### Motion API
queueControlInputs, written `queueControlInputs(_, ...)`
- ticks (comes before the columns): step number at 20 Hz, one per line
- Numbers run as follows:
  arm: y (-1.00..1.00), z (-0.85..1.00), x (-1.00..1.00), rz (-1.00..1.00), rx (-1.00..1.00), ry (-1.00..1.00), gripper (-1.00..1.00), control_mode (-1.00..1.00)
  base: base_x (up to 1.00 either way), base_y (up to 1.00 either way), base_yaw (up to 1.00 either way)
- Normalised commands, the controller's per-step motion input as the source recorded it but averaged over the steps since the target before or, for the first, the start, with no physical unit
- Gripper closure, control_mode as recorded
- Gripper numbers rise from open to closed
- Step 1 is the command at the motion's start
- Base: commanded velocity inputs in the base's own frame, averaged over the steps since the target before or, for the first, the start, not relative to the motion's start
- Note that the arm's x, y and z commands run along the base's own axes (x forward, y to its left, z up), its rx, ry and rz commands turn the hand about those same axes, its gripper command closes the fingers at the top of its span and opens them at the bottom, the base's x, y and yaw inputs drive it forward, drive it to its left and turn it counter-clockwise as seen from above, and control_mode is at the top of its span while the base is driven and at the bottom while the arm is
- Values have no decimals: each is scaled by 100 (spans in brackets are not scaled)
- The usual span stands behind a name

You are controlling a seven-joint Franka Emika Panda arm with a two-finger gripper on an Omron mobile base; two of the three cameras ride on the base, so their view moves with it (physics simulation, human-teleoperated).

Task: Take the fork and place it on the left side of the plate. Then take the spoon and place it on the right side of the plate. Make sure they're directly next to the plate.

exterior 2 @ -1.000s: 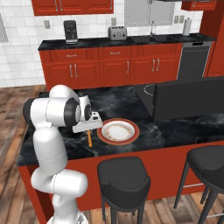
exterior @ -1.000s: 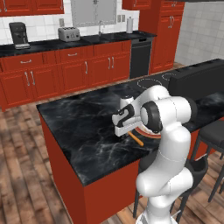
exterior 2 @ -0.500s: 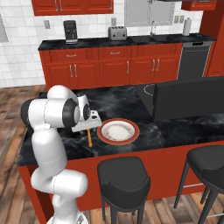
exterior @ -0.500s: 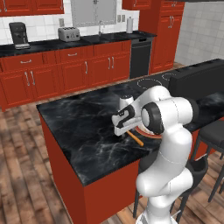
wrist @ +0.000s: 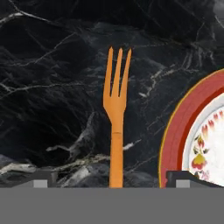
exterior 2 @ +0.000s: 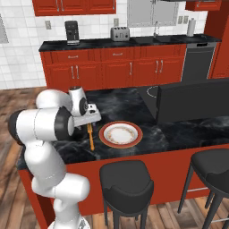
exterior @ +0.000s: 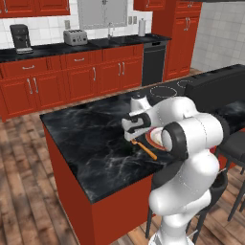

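Fork (wrist: 116,127) flat on black marble surface (wrist: 52,87), tines pointing away from gripper (wrist: 113,177), handle running between its fingertips, touching neither. Gripper jaws wide apart, holding nothing, hovering low over fork handle. Plate (wrist: 192,144) just right of fork, narrow strip of surface between them. From right base view, fork (exterior 2: 91,136) lies just beside plate's (exterior 2: 120,134) left rim.

The fork's (wrist: 116,127) handle end is hidden behind the bottom band, and the plate (wrist: 183,131) is cut off at the right edge.
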Motion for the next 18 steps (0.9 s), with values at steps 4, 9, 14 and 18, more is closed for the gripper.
queueControlInputs(4, 1, 68, -35, 0, 0, -2, -100, -100, 0, 0, 0)
queueControlInputs(9, 0, 59, -68, 0, 0, 0, -100, -100, 0, 0, 0)
queueControlInputs(14, 0, 61, -84, 0, 0, 0, -100, -100, 0, 0, 0)
queueControlInputs(18, -10, 47, -97, 0, 0, -2, -100, -100, 0, 0, 0)
